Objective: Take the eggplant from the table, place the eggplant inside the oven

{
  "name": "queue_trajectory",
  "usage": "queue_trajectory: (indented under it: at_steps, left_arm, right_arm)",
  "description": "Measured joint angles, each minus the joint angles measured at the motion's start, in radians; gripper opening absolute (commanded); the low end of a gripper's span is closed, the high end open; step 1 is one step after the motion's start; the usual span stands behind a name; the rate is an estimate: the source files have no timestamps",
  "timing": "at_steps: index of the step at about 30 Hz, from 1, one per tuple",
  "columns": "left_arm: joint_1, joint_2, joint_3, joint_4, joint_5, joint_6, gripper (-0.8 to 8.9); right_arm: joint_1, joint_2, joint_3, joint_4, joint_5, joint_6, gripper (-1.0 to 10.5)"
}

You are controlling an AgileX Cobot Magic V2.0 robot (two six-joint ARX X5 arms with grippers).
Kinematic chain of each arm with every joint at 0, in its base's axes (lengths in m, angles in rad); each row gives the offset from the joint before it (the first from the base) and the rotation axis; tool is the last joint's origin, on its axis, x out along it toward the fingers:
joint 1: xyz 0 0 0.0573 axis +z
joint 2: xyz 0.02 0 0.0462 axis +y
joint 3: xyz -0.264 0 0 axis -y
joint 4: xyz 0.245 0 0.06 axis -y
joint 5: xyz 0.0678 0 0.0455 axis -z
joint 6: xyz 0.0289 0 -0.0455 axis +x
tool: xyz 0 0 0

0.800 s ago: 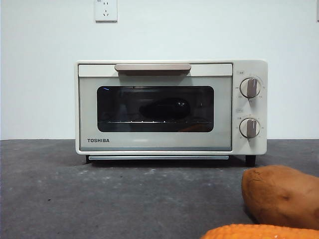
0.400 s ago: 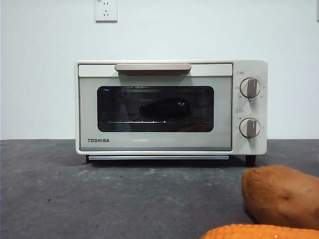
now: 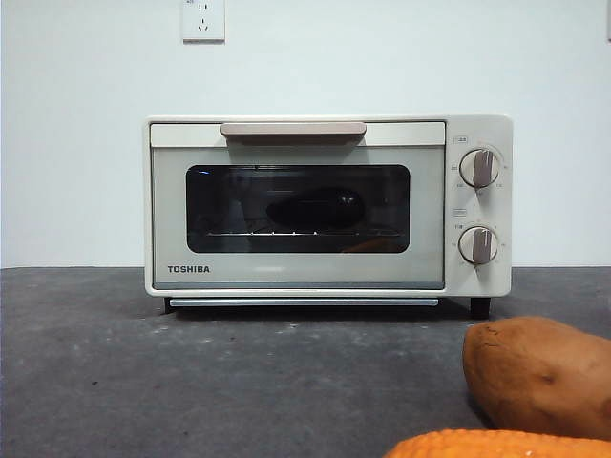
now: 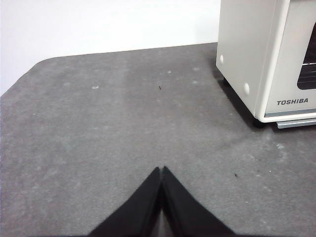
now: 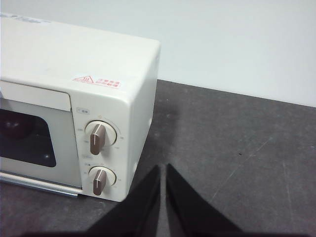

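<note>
The oven [image 3: 327, 205] stands on the counter [image 3: 191, 382] against the white wall, door closed, tan handle bar [image 3: 293, 130] level across the top of the door. The eggplant [image 3: 315, 209] lies lengthwise inside the oven on the wire rack [image 3: 239, 233], visible as a dark shape through the glass window.

My left hand [image 4: 162, 170] is clenched, jaw tips pressed together and grasping nothing, above bare counter well apart from the oven's left side. My right hand [image 5: 163, 168] is likewise clenched and empty, poised near the oven's right front corner, just beside the two round knobs [image 5: 98, 138].

In the front view neither arm appears. A brown sweet potato [image 3: 539, 374] rests on the counter at the near right, and an orange corn cob [image 3: 496, 444] lies in front of it at the frame edge.
</note>
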Motion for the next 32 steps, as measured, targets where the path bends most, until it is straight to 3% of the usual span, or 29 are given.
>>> queue_trajectory:
  at_steps: [10, 17, 26, 32]
  left_arm:
    - [0.000, 0.000, 0.000, 0.000, 0.000, 0.000, 0.06]
    - [0.000, 0.000, -0.001, 0.001, 0.000, 0.000, 0.06]
    - [0.000, 0.000, -0.001, 0.001, 0.000, 0.000, 0.06]
    - [0.000, 0.000, -0.001, 0.001, 0.000, 0.000, 0.06]
  right_arm:
    - [0.000, 0.000, 0.000, 0.000, 0.014, -0.002, 0.0]
    - [-0.052, -0.132, 0.000, -0.113, 0.069, -0.063, 0.0]
    - [-0.274, -0.373, -0.191, -0.104, -0.167, -0.073, 0.0]
    - [-0.305, -0.478, -0.389, 0.020, -0.216, -0.072, 0.0]
